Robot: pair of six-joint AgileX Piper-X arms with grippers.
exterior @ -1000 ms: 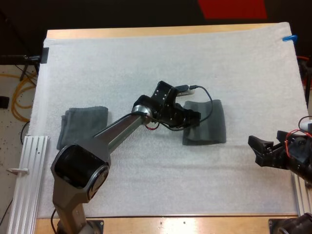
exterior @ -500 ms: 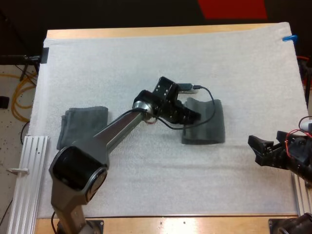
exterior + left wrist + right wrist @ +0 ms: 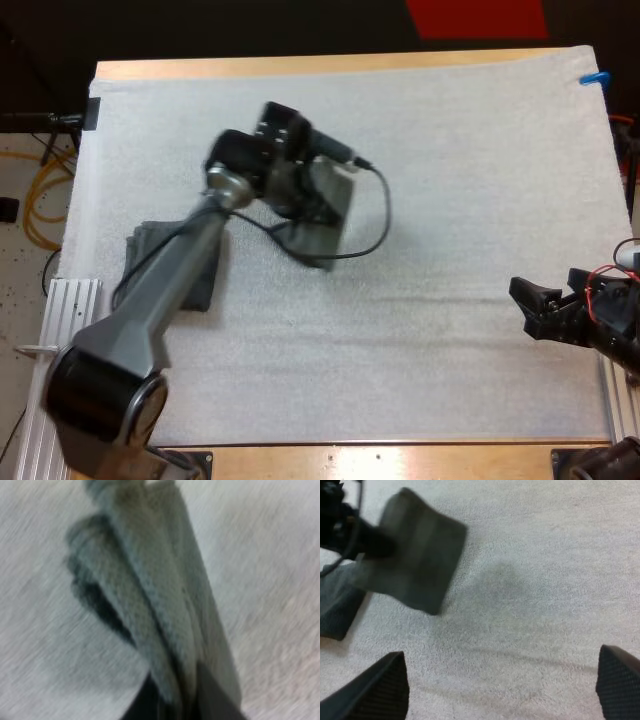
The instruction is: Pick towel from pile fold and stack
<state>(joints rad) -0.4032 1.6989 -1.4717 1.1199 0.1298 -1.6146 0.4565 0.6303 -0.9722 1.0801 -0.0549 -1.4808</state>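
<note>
My left gripper (image 3: pixel 305 200) is shut on a folded dark grey-green towel (image 3: pixel 328 215) and holds it off the mat, left of the middle. In the left wrist view the towel's layered folds (image 3: pixel 150 605) hang from between my black fingers (image 3: pixel 210 692). A second folded towel (image 3: pixel 150 245) lies flat at the mat's left side, partly under my left arm. My right gripper (image 3: pixel 530 310) stands open near the right edge, its fingertips (image 3: pixel 375 685) wide apart over bare mat. From the right wrist view the carried towel (image 3: pixel 415 570) hangs in the air with the flat towel (image 3: pixel 337 607) beyond it.
The white mat (image 3: pixel 450 150) covers most of the wooden table. A metal rail (image 3: pixel 50 350) lies along the left front edge. Orange cables (image 3: pixel 40 190) lie on the floor to the left.
My left gripper has lifted the folded towel from the middle of the mat and swung it left and farther away, toward the flat towel. The right arm has stayed still.
</note>
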